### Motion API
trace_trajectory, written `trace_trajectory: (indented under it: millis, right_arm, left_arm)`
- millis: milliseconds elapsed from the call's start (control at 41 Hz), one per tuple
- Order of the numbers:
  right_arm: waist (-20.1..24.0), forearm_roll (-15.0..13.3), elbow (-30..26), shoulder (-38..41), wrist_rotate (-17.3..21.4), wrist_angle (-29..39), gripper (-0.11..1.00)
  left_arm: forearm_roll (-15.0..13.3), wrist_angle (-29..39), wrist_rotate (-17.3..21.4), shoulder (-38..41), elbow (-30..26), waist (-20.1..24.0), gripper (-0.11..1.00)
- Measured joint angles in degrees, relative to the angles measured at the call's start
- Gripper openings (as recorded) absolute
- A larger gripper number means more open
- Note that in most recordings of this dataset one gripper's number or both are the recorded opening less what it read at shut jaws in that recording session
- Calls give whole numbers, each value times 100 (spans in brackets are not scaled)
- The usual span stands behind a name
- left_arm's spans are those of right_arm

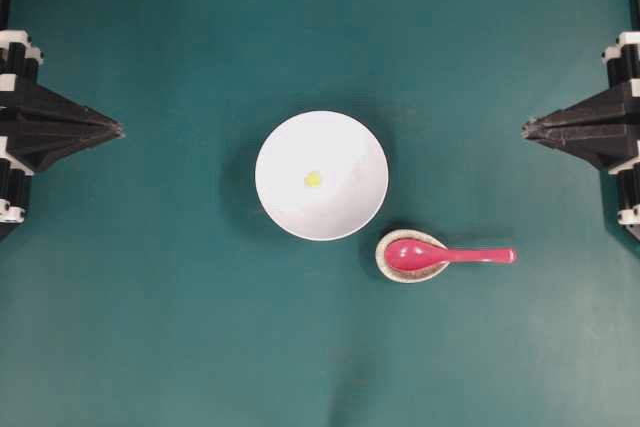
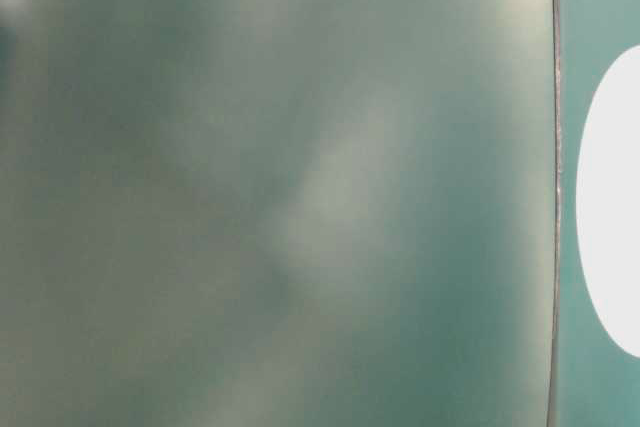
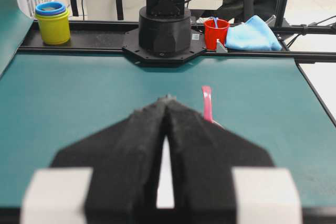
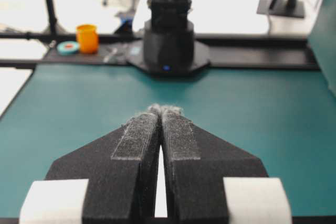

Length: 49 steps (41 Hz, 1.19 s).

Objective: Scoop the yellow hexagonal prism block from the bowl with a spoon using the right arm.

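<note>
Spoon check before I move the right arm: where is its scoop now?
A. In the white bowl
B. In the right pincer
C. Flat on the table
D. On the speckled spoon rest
D: the pink spoon's scoop sits in the speckled spoon rest, beside the white bowl.

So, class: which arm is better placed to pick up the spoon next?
Right. The spoon rests on its spoon rest right of the bowl, handle pointing toward the right pincer, which is shut and empty.
</note>
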Motion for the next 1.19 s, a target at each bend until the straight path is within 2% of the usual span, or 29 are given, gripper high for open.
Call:
trace_trajectory:
  millis: [487,585,853,999,1194]
  right_arm:
    - [-9,0,-53,272,-26,193,2]
    - [-9,-9,-53,272,-35,193,10]
    - [0,-9,-53,281,-26,193,48]
    - [-9,-9,-53,387,26,193,55]
    - [-9,123,-53,580,229,202,56]
  left_arm:
    - [26,158,9,-9,-9,9,1]
    - [26,149,9,0,-9,9,1]
    - [35,193,9,0,-9,9,1]
    - [35,211,9,-9,-9,9,1]
    - [26,255,0,-9,-9,9,1]
